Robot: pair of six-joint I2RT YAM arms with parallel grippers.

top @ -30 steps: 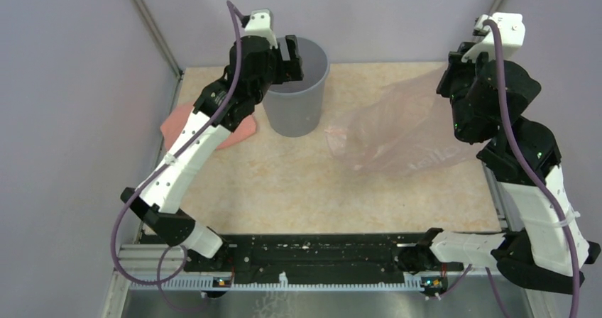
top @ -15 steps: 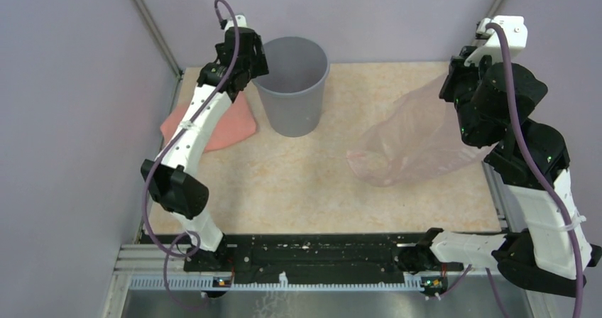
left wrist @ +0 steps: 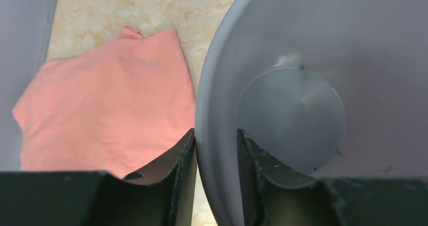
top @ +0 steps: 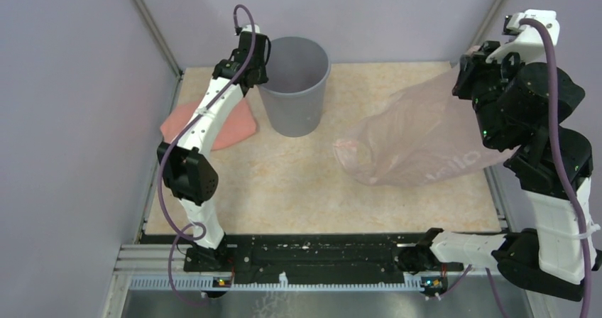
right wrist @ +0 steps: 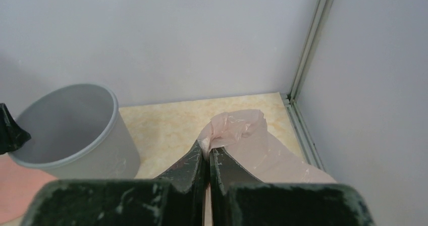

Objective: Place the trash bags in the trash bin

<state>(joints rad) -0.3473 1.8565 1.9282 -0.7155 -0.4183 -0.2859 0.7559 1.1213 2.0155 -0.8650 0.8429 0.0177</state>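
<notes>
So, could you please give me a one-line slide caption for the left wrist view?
Left gripper straddles the grey trash bin rim, one finger inside and one outside, with a pink cloth lying beside the bin.

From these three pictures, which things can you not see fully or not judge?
- Top view: the left gripper fingertips are hidden by its own wrist at the bin rim.
- Top view: the right gripper fingers are hidden by the arm.
- Left wrist view: the pink cloth is cut off by the fingers.
- Right wrist view: the lower part of the bag is hidden by the gripper body.
</notes>
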